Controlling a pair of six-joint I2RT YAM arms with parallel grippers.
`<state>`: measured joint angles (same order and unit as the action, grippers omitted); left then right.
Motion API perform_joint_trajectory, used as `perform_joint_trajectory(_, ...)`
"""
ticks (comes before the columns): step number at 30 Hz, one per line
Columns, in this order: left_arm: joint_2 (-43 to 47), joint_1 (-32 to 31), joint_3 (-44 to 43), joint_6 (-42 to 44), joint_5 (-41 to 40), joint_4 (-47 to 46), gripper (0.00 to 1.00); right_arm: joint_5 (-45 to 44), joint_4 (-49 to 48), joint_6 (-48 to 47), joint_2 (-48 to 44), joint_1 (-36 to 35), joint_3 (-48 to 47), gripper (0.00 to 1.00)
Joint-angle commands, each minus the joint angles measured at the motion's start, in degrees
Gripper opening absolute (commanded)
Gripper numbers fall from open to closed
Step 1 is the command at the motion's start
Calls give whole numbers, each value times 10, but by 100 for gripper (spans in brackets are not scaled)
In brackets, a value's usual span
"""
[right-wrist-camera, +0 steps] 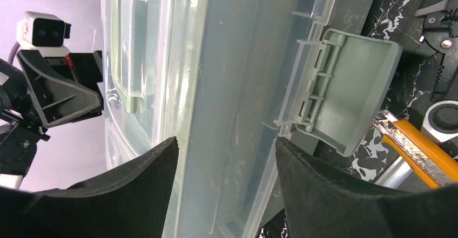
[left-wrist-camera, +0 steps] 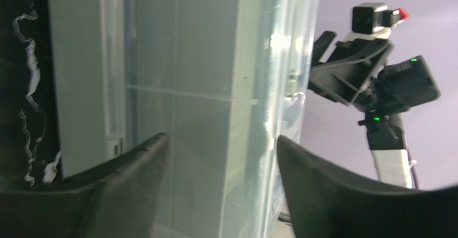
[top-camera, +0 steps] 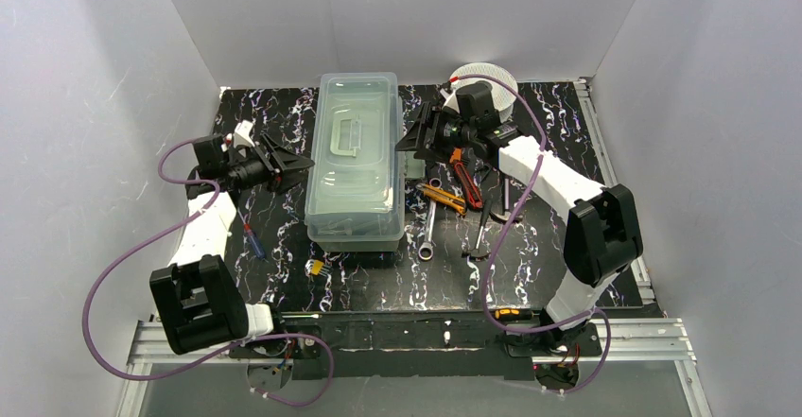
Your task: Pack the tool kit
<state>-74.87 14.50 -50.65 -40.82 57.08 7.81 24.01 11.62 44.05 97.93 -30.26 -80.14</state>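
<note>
Plainly, we had little of the packing done. At the left of the top view a blue-handled screwdriver [top-camera: 252,242] lay loose on the black mat [top-camera: 378,289]. In the middle stood the toolbox [top-camera: 355,233] with its translucent lid [top-camera: 374,181] down, though its latch [right-wrist-camera: 351,95] hung flipped open on the right-hand side. Right of the box, the utility knife [top-camera: 443,197], pliers [top-camera: 466,179] and wrench [top-camera: 428,233] lay unpacked on the mat. We judged that lifting the lid and loading every tool remained.

Our left gripper [top-camera: 295,165] sat at the box's left wall, jaws parted, gripping nothing that we could see; whether its tips touched the wall we could not tell. Our right gripper [top-camera: 407,143] faced the right wall near the latch, jaws wide apart and empty.
</note>
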Motion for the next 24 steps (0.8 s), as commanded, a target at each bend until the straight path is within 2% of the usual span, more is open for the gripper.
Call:
perform_joint_trajectory(1,38,-5,-43,61,-52,95,83,19,-13,-3,12,1,-20,73)
perform_joint_trajectory(4,50,-27,-78,79,-103,113,94,18,-10,-4,12,1,-30,73)
perform_joint_trajectory(8,28,-83,-153,114,-184,152,98,16,-3,-5,13,-1,-41,73)
perform_joint_trajectory(12,-19,-134,-218,150,-271,203,98,15,-1,-6,19,-6,-46,73)
perform_joint_trajectory(17,-66,-136,-261,176,-353,258,98,11,-3,-5,19,-8,-42,73)
perform_joint_trajectory(20,-84,-137,-270,184,-372,270,96,13,-6,-5,20,-8,-42,72)
perform_joint_trajectory(24,-117,-137,-272,186,-347,273,90,15,-13,-4,20,-8,-39,72)
